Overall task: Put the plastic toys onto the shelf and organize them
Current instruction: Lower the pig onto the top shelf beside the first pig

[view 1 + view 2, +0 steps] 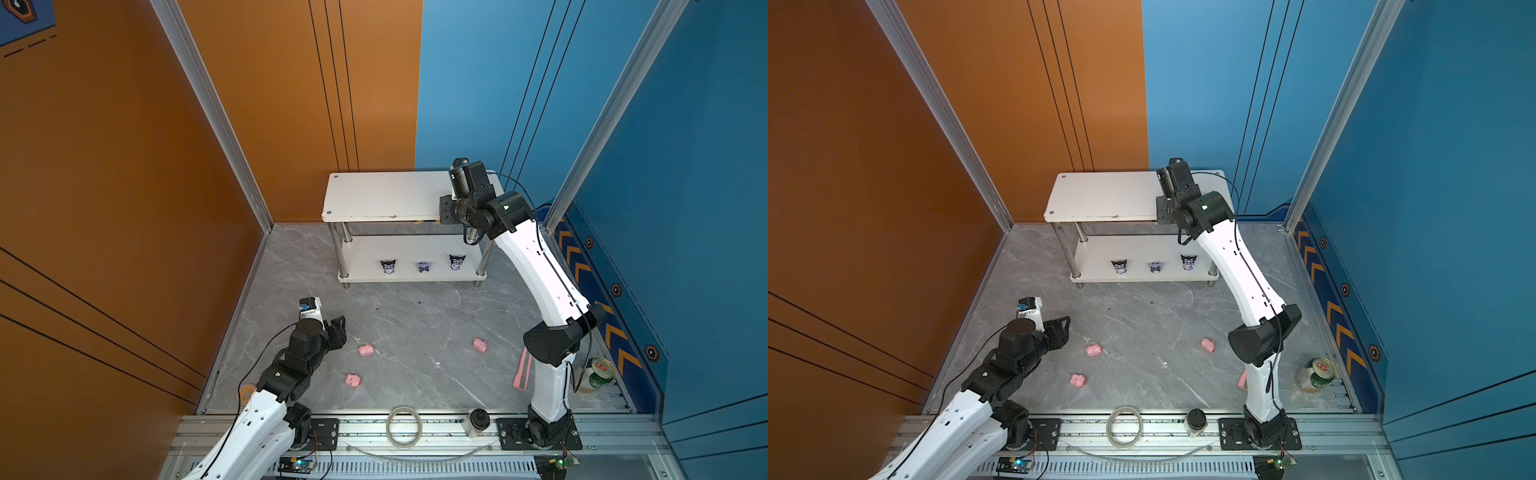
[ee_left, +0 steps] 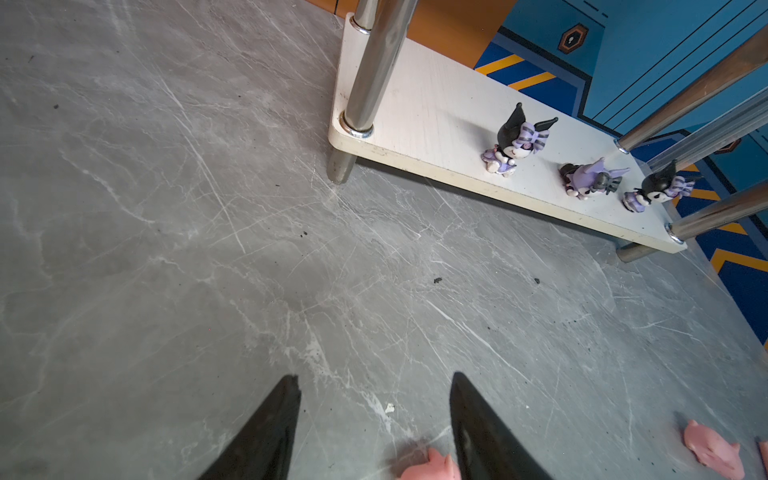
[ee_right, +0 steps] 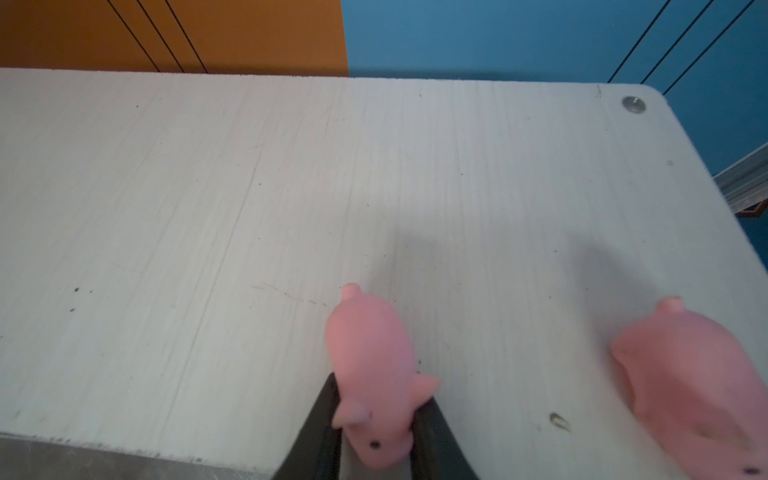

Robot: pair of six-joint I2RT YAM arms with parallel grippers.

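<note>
In both top views, my right gripper point(image 1: 445, 210) is up at the shelf point(image 1: 353, 187), at the front edge of its top board point(image 1: 395, 199). My left gripper point(image 1: 338, 330) hangs low over the floor point(image 1: 415, 324), near two floor pigs point(image 1: 365, 350). Three cartoon figures point(image 1: 423, 267) stand in a row on the bottom board point(image 1: 415, 253).

In the left wrist view, my left fingers point(image 2: 266, 432) are spread apart and hold nothing. One floor pig lies below them, close by one finger.

In the right wrist view, my right fingers point(image 3: 320, 432) squeeze the held pig point(image 3: 374, 374) by its head. Its body sits on the top board, beside a second pig point(image 3: 685, 374) already set down there.

I think I am putting this pig down. Next I should let go gently and lift away without knocking either pig. Then my left gripper can grab the nearest pig.
</note>
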